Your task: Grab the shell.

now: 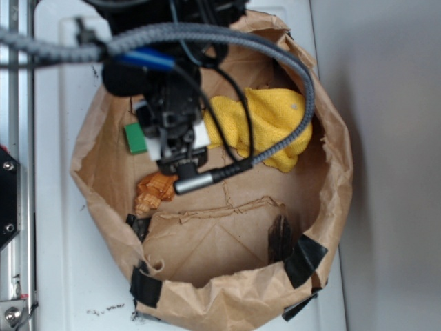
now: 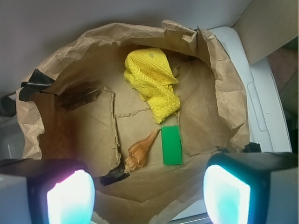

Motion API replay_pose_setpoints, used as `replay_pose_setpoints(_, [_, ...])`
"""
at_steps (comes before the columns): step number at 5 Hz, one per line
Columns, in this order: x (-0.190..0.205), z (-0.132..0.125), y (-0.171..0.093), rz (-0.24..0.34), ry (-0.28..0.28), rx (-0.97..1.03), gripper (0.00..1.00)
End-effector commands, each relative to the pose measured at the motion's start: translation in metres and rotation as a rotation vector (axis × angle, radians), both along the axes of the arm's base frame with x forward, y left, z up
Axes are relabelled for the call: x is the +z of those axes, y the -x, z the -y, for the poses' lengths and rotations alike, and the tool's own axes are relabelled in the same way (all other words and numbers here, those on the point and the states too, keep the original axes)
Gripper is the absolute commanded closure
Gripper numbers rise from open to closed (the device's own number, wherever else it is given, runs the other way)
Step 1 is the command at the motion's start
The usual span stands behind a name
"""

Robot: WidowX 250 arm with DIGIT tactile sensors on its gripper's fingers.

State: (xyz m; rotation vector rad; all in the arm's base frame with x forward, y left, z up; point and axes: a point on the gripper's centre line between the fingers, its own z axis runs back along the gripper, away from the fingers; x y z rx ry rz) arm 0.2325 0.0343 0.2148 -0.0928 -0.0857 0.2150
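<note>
A wide brown paper bag (image 2: 219, 84), its rim rolled down and patched with black tape, sits open on the white surface; the robot's arm (image 1: 172, 103) hangs over it, trailing a grey braided cable (image 1: 275, 62); inside, a fuzzy yellow cloth (image 2: 153, 81) lies crumpled toward one side; the gripper (image 2: 148, 193) hovers above the bag floor, its two fingers (image 2: 70, 198) spread wide with nothing between them; a flat green block (image 2: 171, 145) lies just beside the shell (image 2: 140, 151), whose pointed tail angles toward the cloth

Soft even light; exterior view blurry; hand (image 2: 149, 189) pads glow, out of focus.
</note>
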Motion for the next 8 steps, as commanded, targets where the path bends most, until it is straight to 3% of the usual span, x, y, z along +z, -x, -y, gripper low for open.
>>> replay_pose_setpoints(1, [0.014, -0.008, -0.002, 0.059, -0.012, 0.026, 0.00])
replay_pose_setpoints(2, [-0.013, 0.000, -0.008, 0.081, -0.047, -0.022, 0.00])
replay_pose_setpoints(3, [-0.044, 0.014, -0.023, 0.050, -0.043, -0.088, 0.00])
replay_pose_setpoints(4, [-0.068, 0.028, -0.026, 0.097, -0.078, -0.013, 0.00])
replay_pose_setpoints(5, [-0.082, 0.028, -0.020, 0.159, -0.056, 0.176, 0.00])
replay_pose_setpoints(6, [-0.084, 0.020, -0.008, 0.189, 0.017, 0.272, 0.00])
replay_pose_setpoints(7, [-0.087, 0.015, -0.006, 0.183, 0.073, 0.395, 0.00])
replay_pose_setpoints(8, [-0.095, 0.018, -0.004, 0.168, 0.049, 0.563, 0.00])
